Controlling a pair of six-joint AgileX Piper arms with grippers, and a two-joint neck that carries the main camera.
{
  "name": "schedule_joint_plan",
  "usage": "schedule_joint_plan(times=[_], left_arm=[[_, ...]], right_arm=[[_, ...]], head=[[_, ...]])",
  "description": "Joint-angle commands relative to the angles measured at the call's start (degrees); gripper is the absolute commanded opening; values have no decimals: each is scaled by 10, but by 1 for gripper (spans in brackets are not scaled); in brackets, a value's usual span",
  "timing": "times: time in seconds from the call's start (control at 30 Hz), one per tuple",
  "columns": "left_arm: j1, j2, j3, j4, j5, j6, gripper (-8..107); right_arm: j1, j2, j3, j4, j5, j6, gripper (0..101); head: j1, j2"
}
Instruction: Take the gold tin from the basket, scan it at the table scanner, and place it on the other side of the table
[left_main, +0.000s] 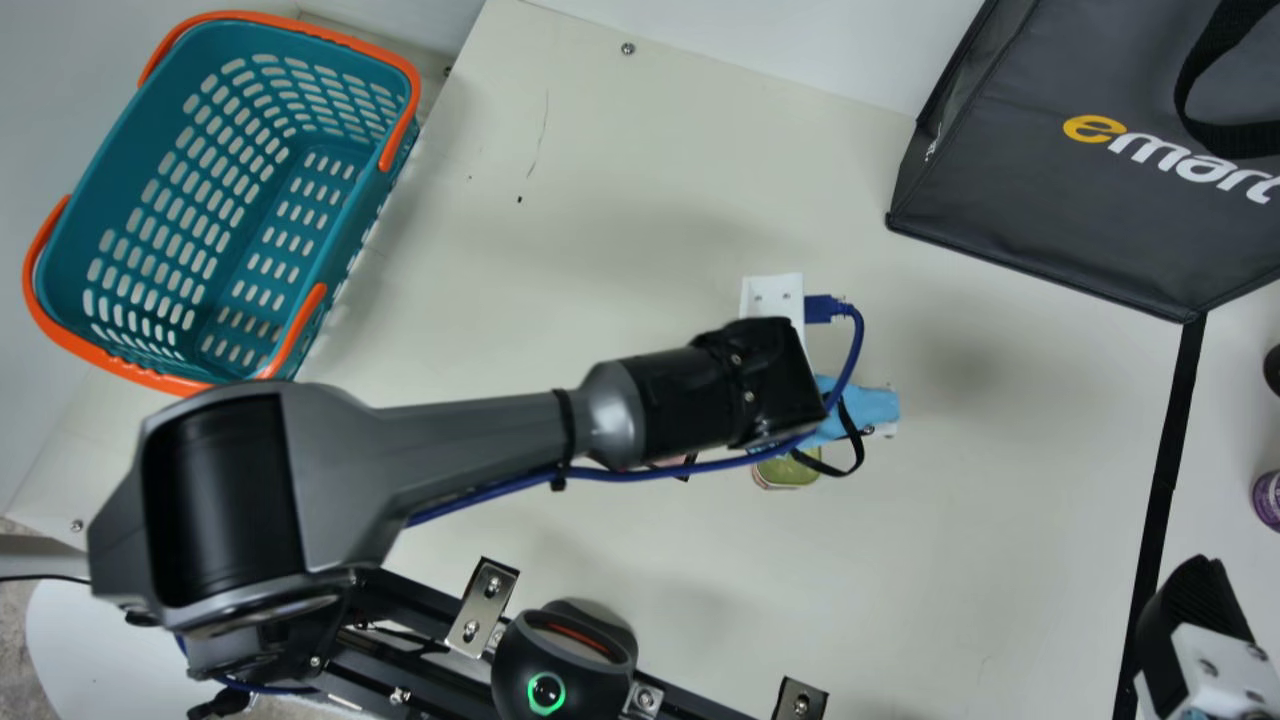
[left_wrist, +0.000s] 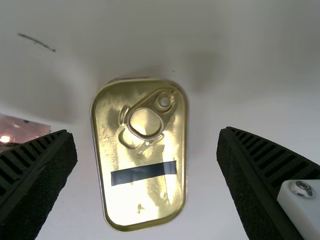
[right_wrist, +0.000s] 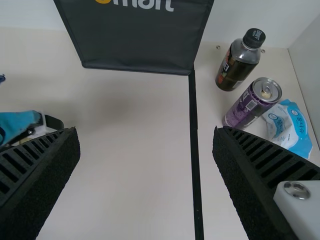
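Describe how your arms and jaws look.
My left arm is grey with black panels, narrowing to a black-covered wrist. A blue cable runs along it, held by black ties, with light-blue wrapping near its end. Both arms have black ribbed jaws and white fittings with metal screws.

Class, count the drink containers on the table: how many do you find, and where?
2: a dark bottle and, beside it, a purple can, both on the robot's right, past the black strip. The right claw may hide others.
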Motion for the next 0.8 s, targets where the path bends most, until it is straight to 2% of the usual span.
schedule_joint_plan(times=[0.0, 0.23, 0.4, 0.57, 0.77], left_arm=[[10, -28, 24, -17, -31, 32, 90], [62, -124, 112, -92, -90, 161, 90], [114, -197, 173, -161, -104, 272, 90], [177, -266, 220, -225, -88, 382, 90], [271, -340, 256, -282, -37, 505, 90]], right_arm=[[0, 0, 0, 0, 0, 0, 95], [0, 0, 0, 0, -1, 0, 95], [0, 0, 0, 0, -1, 0, 95], [0, 0, 0, 0, -1, 0, 95], [0, 0, 0, 0, -1, 0, 95]], head=[[-17, 1], [-17, 1], [-17, 1], [-17, 1], [-17, 1]])
